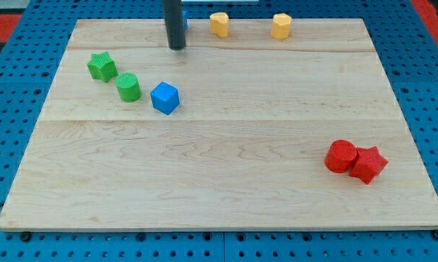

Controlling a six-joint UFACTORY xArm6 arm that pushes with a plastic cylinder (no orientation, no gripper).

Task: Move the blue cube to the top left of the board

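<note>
Blue cube [164,97], below my tip [177,47], looks light, rigid, free-sliding; no contact now; rod has no fingers, grips nothing.

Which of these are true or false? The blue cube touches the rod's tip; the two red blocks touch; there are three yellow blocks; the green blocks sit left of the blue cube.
1. The blue cube touches my tip. False: my tip stands apart, nearer the view's top.
2. The red cylinder and red star touch. True.
3. Three yellow blocks sit at the top. False: only two, one yellow block and another yellow block.
4. The green star and green cylinder lie to the view's left of the blue cube. True.
</note>
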